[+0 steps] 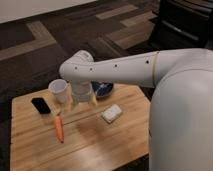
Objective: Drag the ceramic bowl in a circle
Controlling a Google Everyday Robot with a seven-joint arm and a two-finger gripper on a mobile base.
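Office: carpet tiles [45, 47], claw [83, 103] above table [105, 145]

The pincer [83, 102] hangs well above the counter [115, 145], pale and smooth like the white plastic-looking arm [120, 67] above it. The counter is light planked wood with a soft sheen. Just behind the pincer, the bowl [104, 90] is glossy dark blue. Left of it in view, the cup [59, 90] is smooth white. Left of the cup lies a matt black slab [41, 105].
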